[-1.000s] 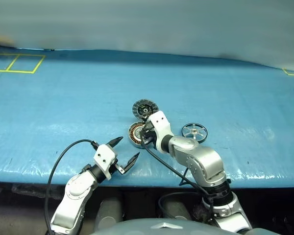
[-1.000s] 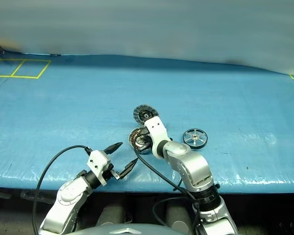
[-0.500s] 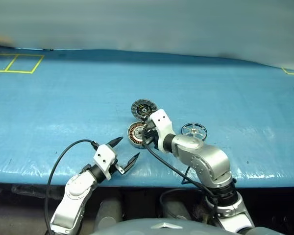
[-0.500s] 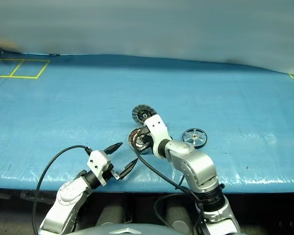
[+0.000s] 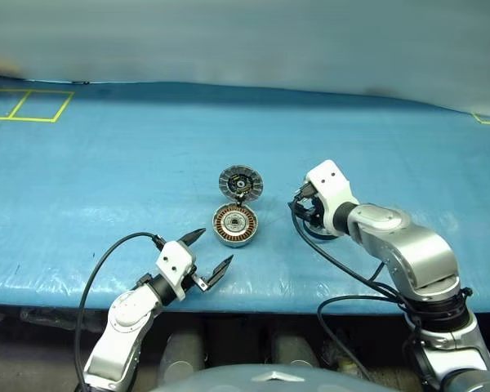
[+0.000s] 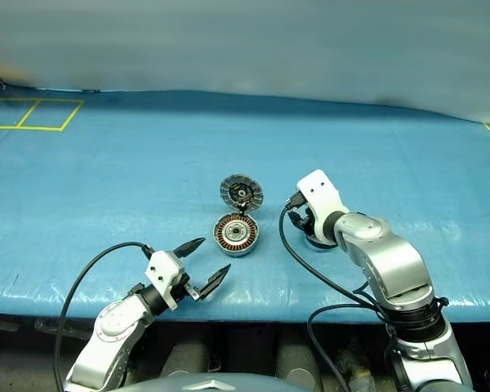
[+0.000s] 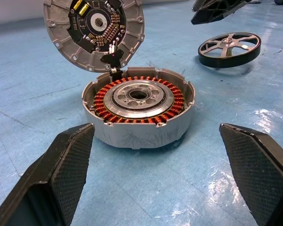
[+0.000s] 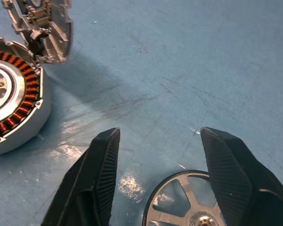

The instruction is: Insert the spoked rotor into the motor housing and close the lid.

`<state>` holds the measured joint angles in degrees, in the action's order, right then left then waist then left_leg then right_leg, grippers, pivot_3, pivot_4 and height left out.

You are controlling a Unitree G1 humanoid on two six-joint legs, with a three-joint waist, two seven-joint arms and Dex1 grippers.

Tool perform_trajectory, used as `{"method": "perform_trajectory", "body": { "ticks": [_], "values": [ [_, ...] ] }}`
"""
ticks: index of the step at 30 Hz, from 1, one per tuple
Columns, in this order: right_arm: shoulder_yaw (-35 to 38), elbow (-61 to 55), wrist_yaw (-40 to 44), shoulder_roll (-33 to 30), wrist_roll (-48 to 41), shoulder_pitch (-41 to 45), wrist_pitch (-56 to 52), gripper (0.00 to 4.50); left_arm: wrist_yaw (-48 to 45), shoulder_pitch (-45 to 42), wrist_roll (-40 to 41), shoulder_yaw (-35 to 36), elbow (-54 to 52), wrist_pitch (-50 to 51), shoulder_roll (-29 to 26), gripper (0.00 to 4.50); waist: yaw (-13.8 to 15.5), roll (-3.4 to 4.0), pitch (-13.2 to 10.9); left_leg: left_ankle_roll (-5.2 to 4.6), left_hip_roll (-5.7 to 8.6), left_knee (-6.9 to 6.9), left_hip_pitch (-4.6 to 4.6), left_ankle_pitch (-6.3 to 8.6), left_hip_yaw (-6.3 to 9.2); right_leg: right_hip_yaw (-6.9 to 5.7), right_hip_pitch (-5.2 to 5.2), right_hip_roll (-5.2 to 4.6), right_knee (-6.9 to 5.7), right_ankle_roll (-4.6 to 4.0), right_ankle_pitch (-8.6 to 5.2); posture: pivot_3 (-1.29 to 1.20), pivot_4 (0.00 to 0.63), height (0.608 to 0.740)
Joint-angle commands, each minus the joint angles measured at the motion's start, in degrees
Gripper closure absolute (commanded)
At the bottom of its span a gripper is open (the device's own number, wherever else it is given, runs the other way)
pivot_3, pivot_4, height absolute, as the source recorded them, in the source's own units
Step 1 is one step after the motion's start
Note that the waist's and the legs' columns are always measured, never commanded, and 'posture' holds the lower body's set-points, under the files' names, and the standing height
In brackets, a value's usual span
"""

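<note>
Left eye view: motor housing (image 5: 233,224) on blue table (image 5: 106,180), lid (image 5: 241,182) standing up behind it; left gripper (image 5: 204,253) spread wide, empty.
Left wrist view: housing between fingers (image 7: 61,165), untouched; spoked rotor (image 7: 229,47) lies beyond.
Right wrist view: right gripper (image 8: 158,181) parted, empty, above rotor.

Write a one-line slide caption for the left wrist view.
Open left gripper faces the motor housing, lid propped open behind it, spoked rotor lying apart.
</note>
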<state>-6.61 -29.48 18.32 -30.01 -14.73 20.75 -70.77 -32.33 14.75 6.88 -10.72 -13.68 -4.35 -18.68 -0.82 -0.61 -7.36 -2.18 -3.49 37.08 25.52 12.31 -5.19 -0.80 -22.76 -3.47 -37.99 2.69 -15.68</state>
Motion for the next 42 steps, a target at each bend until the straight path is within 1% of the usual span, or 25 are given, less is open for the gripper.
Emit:
{"method": "perform_trajectory", "body": {
  "ticks": [1,6,8,12,15,22,31,42],
  "values": [
    [1.37,1.04,-1.72,-1.26,2.06,-0.92,-0.02,1.60,-0.13,-0.04,0.19,-0.10,-1.30,-0.66,-0.19,0.00,0.08,0.00,0.00,-0.01,0.01,0.01,0.01,0.00,-0.01,0.01,0.00,0.00,0.01,0.01,0.01,0.00,0.150,0.740],
    [3.65,1.08,-3.73,-0.89,2.93,-2.71,-1.80,1.60,-0.13,0.56,0.22,0.02,-1.44,-0.59,-0.25,0.00,0.17,0.00,0.00,-0.04,0.02,0.02,0.02,0.01,-0.04,0.03,0.01,-0.01,0.03,0.06,0.03,0.00,0.150,0.740],
    [4.76,0.35,-4.86,0.28,2.98,-3.05,-3.54,1.60,-0.14,0.67,0.24,0.07,-1.50,-0.58,-0.27,0.00,0.15,0.00,0.00,-0.04,0.01,0.03,0.02,0.01,-0.04,0.03,0.01,0.00,0.03,0.07,0.04,0.00,0.150,0.740],
    [8.07,-1.78,-8.73,5.58,3.88,-3.89,-8.02,1.60,-0.07,0.72,0.31,0.21,-1.51,-0.52,-0.26,0.00,0.12,0.00,0.00,-0.04,-0.01,0.02,0.02,0.01,-0.04,0.04,0.00,0.03,0.01,0.11,0.06,0.00,0.150,0.740],
    [10.09,-3.55,-10.73,10.08,4.06,-4.30,-10.98,1.60,-0.09,0.67,0.36,0.16,-1.48,-0.55,-0.18,0.00,0.14,0.01,0.00,-0.03,-0.01,0.02,0.02,0.01,-0.04,0.04,-0.01,0.04,-0.01,0.34,0.19,0.00,0.150,0.740],
    [13.44,-5.92,-13.96,15.12,5.55,-4.44,-14.97,1.60,-0.34,0.47,0.44,-0.16,-1.23,-0.45,-0.07,0.00,0.13,0.01,0.00,-0.04,0.00,0.05,0.02,0.01,-0.04,0.03,-0.06,0.02,0.01,0.37,0.21,0.00,0.150,0.740],
    [16.61,-6.00,-15.67,18.71,7.03,-5.29,-17.03,1.60,-0.54,0.27,0.52,-0.37,-0.79,-0.60,0.07,0.00,0.04,0.03,0.01,-0.04,0.00,0.04,0.02,0.01,-0.04,0.03,-0.05,0.02,0.00,0.37,0.21,0.00,0.150,0.740],
    [16.79,-5.56,-15.84,21.79,7.91,-5.80,-17.06,1.60,-0.56,0.54,0.63,-0.29,-0.57,-0.81,-0.07,0.00,-0.05,0.04,0.01,-0.04,0.00,0.04,0.01,0.01,-0.04,0.04,-0.05,0.03,0.00,0.38,0.21,0.00,0.150,0.740]
  ]
}}
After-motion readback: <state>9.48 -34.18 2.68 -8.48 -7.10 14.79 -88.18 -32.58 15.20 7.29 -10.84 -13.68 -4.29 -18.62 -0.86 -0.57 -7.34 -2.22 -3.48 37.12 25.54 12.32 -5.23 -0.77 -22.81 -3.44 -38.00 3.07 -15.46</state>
